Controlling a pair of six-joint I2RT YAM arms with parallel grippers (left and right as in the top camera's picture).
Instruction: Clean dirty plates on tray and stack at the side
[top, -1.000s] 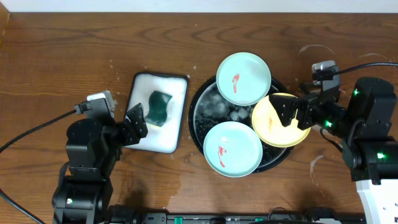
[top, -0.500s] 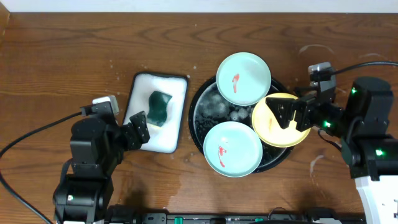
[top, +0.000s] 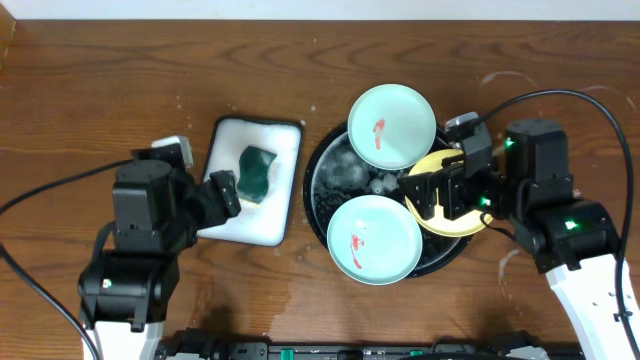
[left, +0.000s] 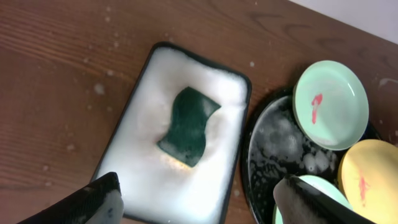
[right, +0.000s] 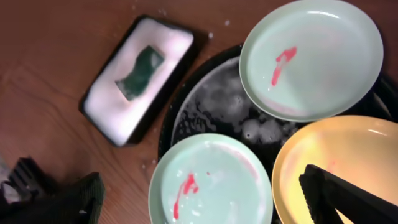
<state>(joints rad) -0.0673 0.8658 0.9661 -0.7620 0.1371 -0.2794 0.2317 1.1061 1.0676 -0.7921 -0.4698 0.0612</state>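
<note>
Overhead, both grippers hang wide open and empty over the wash-up.
The left gripper (top: 226, 193) is at 8 o'clock of the white tray (top: 275, 215), where a green sponge (top: 256, 170) lies in suds. The black tray (top: 312, 190) holds one mint plate (top: 391, 125) at 12 o'clock, another mint plate (top: 374, 238) at 6 and the yellow plate (right: 336, 146) at 3, which the right gripper (top: 437, 193) partly covers.

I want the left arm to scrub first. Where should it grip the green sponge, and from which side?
Pinch the green sponge across its long wavy sides, mid-length, coming down from above: it lies flat in foam inside the rimmed white tray, which probably hinders a sideways approach.
</note>
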